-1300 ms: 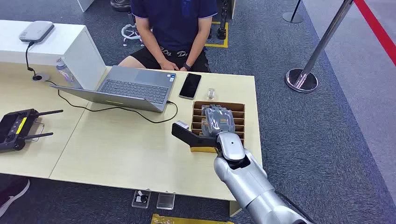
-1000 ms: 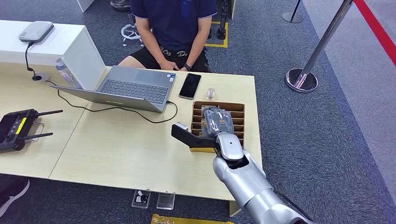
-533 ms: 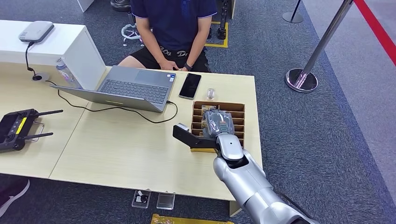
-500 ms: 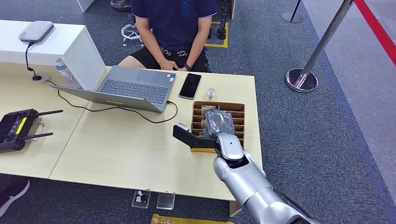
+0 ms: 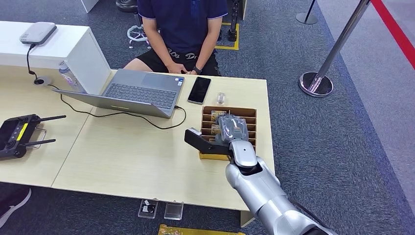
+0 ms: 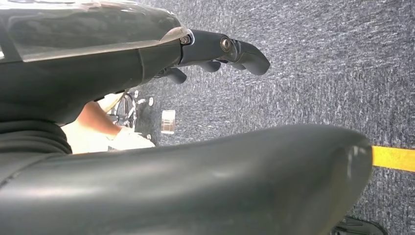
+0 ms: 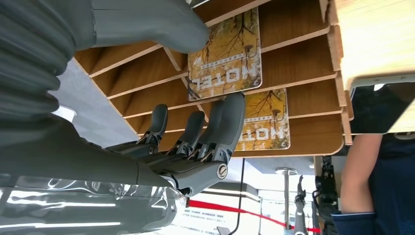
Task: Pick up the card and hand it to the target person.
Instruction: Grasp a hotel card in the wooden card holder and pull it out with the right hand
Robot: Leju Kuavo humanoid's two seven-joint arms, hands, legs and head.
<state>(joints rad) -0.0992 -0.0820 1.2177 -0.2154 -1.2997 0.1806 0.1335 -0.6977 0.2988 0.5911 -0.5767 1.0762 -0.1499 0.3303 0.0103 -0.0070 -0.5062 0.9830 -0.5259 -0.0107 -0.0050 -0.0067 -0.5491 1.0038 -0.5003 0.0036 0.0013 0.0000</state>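
The right robot hand hangs over the wooden rack near the right edge of the tabletop, reaching down into its slots. From the wrist camera its fingers are spread and slightly bent, with the thumb on the far side of a card; the card stands in a slot between thumb and fingers, printed with yellow trees and the word HOTEL. A fingertip looks to be at or just beside the card's edge, but I cannot tell whether it touches; the robot hand is apart and holds nothing. A second card of the same print sits two slots along. The left robot hand hangs above blue-grey carpet, its fingers loosely extended with nothing in them. Across the tabletop a person in a dark shirt sits with both hands in the lap. In front of the person lie an open laptop and a black phone, the phone just beyond the rack. A black controller with antennas lies at the left end.
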